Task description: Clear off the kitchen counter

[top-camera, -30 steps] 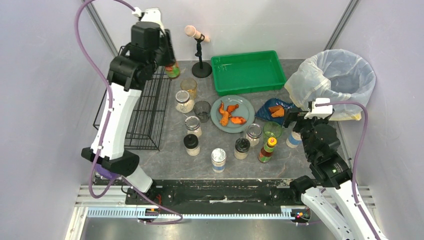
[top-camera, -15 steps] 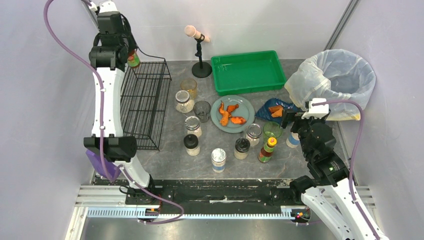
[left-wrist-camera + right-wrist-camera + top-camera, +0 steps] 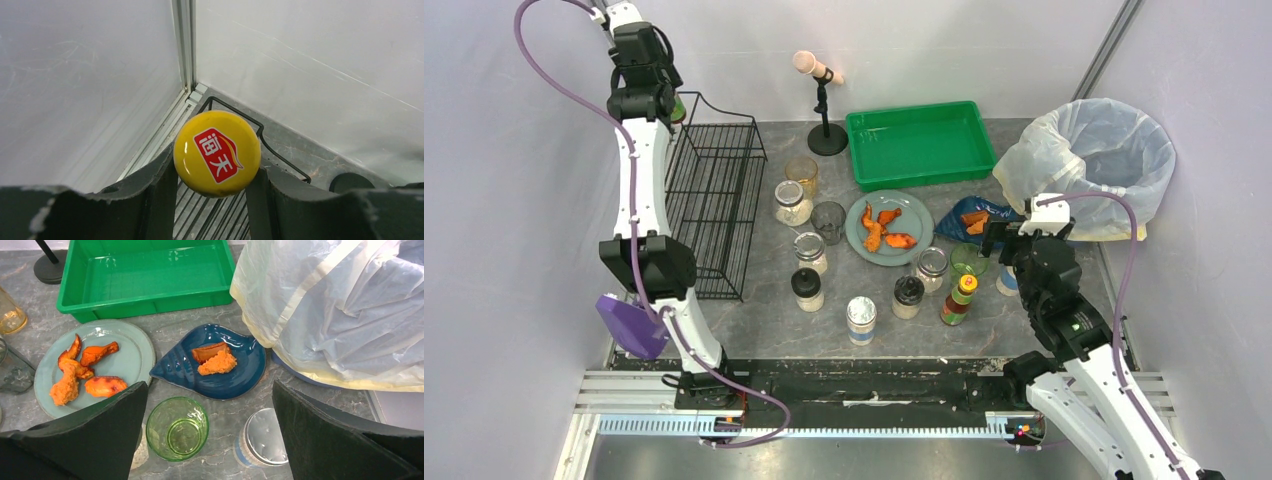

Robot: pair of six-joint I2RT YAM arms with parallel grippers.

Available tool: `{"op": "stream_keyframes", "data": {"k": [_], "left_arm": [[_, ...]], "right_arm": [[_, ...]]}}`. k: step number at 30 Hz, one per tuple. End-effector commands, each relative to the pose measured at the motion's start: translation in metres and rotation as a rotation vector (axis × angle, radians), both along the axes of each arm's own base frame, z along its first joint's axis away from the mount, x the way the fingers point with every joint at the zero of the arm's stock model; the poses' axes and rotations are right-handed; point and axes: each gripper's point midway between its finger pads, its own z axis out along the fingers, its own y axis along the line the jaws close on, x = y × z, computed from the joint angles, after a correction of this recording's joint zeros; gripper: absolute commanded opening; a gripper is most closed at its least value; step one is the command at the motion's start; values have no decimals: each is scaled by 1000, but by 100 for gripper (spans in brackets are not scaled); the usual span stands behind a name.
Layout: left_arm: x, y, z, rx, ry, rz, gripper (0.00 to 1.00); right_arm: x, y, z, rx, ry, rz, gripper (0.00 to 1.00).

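L gripper (image 3: pixel 212 170) pinches yellow-capped jar (image 3: pixel 217 152) over wire rack (image 3: pixel 714 200) corner — may tip btwn wires; R gripper (image 3: pixel 210 390) spread.

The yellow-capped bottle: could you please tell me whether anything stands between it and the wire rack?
Nothing visible does; the left gripper holds the bottle above the rack's far corner, with bare wires beneath.
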Motion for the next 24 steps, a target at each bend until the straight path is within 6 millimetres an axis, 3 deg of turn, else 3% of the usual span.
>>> {"op": "stream_keyframes", "data": {"k": [1,11,19,24], "left_arm": [[17,4,66,8,-259,19,2],[47,14,9,-31,-165,25,3],[58,19,-38,-66,-62,19,14],[63,20,-52,-87,-42,10,20]], "right_arm": [[6,2,-1,6,5,-10,98],[12,2,-7,-16,35,-21,98],[13,0,-9,-27,43,-28,98],[11,0,-10,-26,44,-26,98]]}}
